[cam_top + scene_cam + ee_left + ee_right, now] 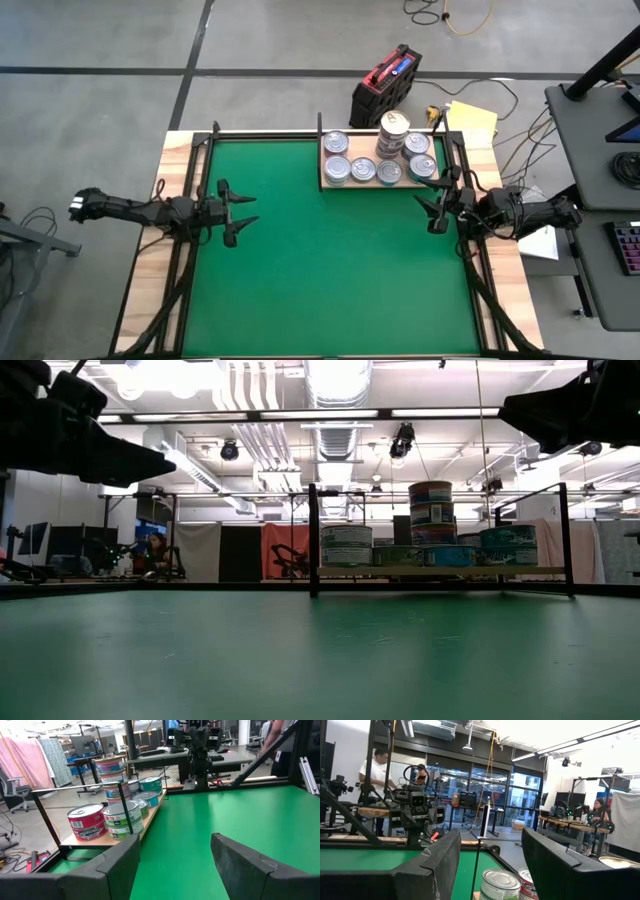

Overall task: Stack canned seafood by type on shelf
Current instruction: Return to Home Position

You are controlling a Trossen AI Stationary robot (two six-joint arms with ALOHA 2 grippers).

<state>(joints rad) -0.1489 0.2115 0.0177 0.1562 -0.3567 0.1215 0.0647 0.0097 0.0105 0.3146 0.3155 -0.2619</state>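
Note:
The canned seafood (363, 170) stands on the shelf (325, 182), a pale wooden board at the far edge of the green mat, right of centre. The tins form two rows, with one tall stack (393, 135) in the far row; the stack (431, 510) rises above the others in the low view. My left gripper (243, 211) hovers open above the mat's left side, empty, pointing toward the right. My right gripper (432, 205) hovers open at the mat's right side, just nearer than the shelf, empty. Tins (117, 815) show past my left fingers, and two tins (502, 885) below my right ones.
A black bar frame (318, 135) with upright posts runs round the green mat (330, 270) and beside the shelf. A red and black case (385, 85) lies on the floor beyond the far edge. People (377, 765) stand and sit in the room behind.

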